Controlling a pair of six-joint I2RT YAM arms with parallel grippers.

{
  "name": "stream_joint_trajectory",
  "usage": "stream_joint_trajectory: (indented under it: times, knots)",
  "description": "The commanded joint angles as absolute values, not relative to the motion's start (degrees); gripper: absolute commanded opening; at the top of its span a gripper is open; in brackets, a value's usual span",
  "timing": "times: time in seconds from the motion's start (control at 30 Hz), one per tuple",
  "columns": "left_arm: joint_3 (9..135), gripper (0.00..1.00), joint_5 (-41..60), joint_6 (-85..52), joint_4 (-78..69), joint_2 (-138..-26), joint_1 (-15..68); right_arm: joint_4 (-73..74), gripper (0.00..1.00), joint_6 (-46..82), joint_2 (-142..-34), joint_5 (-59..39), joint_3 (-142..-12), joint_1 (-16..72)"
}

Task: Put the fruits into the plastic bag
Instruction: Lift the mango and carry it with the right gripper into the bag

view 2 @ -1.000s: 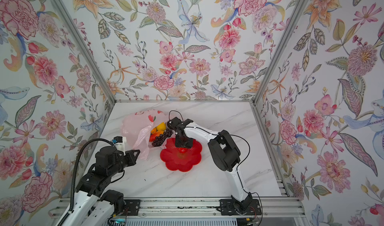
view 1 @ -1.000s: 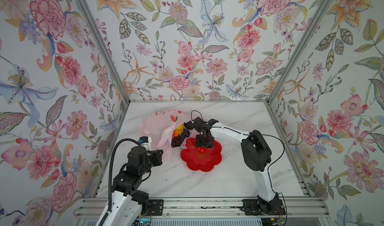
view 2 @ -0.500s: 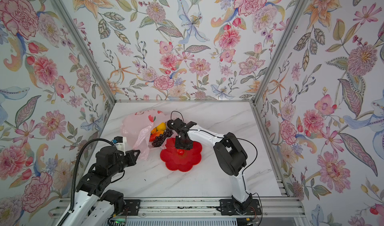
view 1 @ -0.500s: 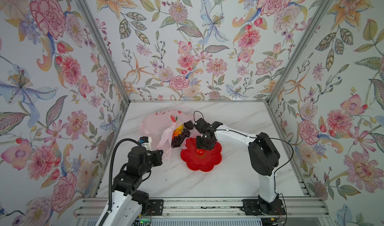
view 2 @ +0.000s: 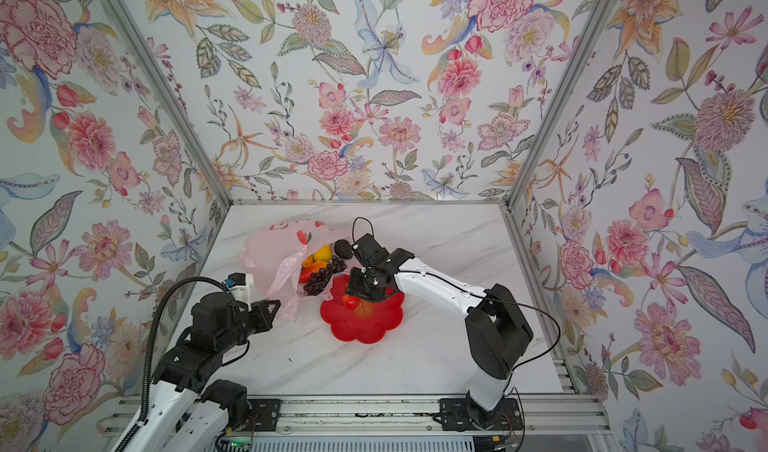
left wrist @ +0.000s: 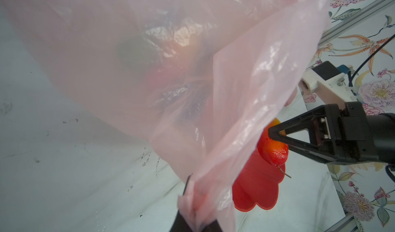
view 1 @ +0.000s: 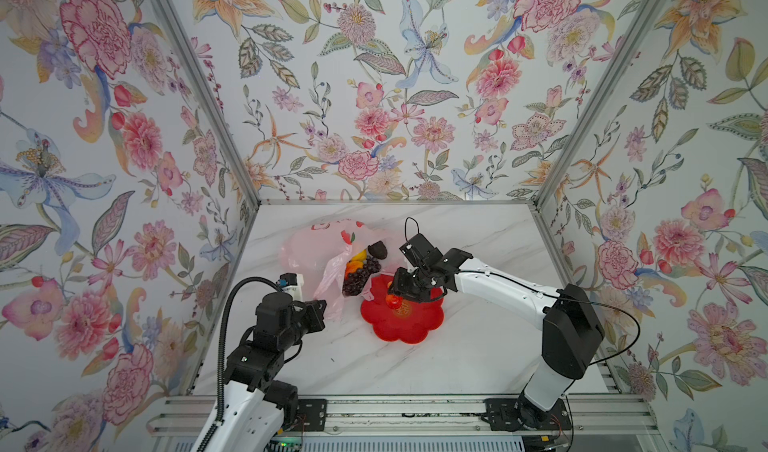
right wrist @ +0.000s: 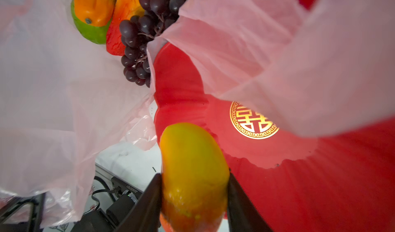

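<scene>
Marble table (view 1: 457, 346) holds plastic bag (left wrist: 245, 92); only left wrist shows green ball (left wrist: 132, 51).

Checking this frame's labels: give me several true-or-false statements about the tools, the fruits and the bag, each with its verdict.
1. The right tool grips a mango. True.
2. The red plate bears a gold emblem. True.
3. The left tool is open, clear of the plastic bag. False: it is shut on the bag's edge.
4. The grape bunch lies on the plate. False: it lies in the bag's mouth, beside the plate.
</scene>
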State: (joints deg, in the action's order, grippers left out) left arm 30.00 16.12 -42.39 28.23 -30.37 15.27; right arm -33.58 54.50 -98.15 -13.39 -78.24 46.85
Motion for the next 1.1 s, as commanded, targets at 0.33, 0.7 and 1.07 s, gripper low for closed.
stream_joint_trajectory:
  times: [0.33, 0.7, 1.07]
  knots:
    - [29.12, 0.0, 16.0, -41.48, 27.67, -29.1, 15.06, -22.49, 0.46, 63.85, -93.6, -18.71, -78.62, 45.34]
    - [29.1, 0.0, 16.0, -41.48, 27.6, -29.36, 15.06, -13.81, 0.47, 68.72, -96.93, -21.33, -79.27, 44.29]
    - [29.05, 0.0, 16.34, -41.39, 27.37, -29.18, 15.02, -7.33, 0.46, 72.93, -102.78, -22.78, -80.84, 44.65]
